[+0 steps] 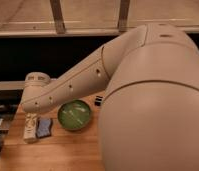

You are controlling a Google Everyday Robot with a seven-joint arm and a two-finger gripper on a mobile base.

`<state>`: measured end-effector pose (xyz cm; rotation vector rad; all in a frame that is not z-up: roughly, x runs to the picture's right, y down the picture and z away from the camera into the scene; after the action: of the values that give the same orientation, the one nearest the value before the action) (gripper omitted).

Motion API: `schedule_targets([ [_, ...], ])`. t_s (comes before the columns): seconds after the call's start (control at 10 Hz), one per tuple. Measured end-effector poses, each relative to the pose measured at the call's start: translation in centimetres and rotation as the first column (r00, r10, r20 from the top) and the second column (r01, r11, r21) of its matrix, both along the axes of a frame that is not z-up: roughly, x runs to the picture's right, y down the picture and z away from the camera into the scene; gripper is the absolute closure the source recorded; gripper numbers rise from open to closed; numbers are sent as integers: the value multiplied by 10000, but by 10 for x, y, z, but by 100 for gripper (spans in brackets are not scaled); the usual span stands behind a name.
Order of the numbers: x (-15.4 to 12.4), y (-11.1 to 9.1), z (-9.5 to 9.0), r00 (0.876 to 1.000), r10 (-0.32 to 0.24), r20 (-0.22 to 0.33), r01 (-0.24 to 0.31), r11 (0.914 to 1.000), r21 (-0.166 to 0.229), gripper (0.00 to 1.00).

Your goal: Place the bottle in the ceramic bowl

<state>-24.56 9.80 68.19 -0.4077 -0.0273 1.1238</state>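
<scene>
White plastic bottle (30, 127) lies at 9 o'clock of the shiny round green bowl (74, 115); gripper (29, 110) hangs above it, grip cannot be told.

One bottle (30, 127); one ceramic bowl (74, 115); one blue sponge (44, 127); one arm (78, 82), its claw hidden behind its far end.

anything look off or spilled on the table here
Nothing spilled or broken. Only the bottle seems to lie on its side, beside the blue sponge, left of the ceramic bowl. The gripper hangs well above it.
</scene>
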Motion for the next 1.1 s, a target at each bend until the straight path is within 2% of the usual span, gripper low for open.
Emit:
schedule_targets([
  [0.2, -4, 5, -1, 9954, 935, -187, -938, 9955, -156, 20],
  [0.4, -2, 4, 0, 9897, 1389, -360, -1398, 9899, -245, 20],
  [0.5, -4, 2, -2, 9993, 370, -23, -370, 9993, -54, 20],
  [0.6, -7, 6, 0, 9997, -202, 122, 202, 9998, -50, 20],
  [0.7, -15, 9, 1, 9986, -479, 222, 481, 9988, -56, 20],
  [0.9, -49, 21, -2, 9889, -1373, 562, 1378, 9905, -43, 20],
  [1.0, -58, 23, 0, 9849, -1623, 603, 1627, 9867, -29, 20],
  [1.1, -85, 28, -1, 9728, -2167, 820, 2172, 9761, 22, 20],
])
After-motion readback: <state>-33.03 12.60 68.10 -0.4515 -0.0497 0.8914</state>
